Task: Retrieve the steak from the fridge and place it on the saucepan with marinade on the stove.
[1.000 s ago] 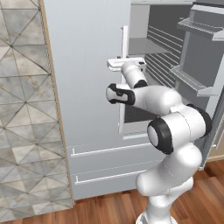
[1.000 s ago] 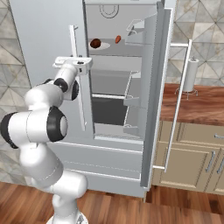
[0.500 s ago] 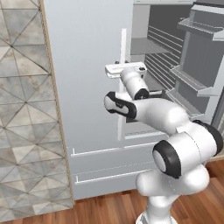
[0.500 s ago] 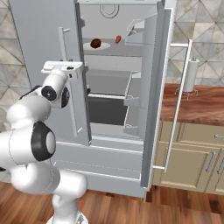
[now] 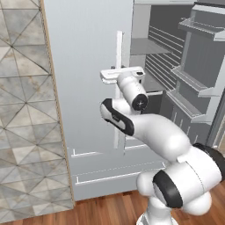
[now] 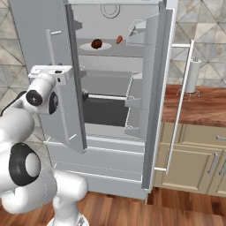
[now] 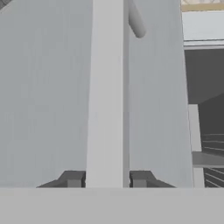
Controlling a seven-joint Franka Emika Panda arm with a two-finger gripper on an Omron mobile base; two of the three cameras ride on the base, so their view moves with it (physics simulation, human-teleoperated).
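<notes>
One steak lies on a white plate on the upper shelf of the fridge. Both doors stand open. The two fingers clamp the left door's handle.

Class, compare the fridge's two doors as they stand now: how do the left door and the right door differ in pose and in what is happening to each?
The left door is swung partly open; the right door stands open wider, nearly edge-on to the right base camera. The gripper is shut on the left door's handle; the right door's handle is untouched. The right door shows inner racks; the left shows its flat front in the left base view. Both are pale grey with white bar handles.
</notes>
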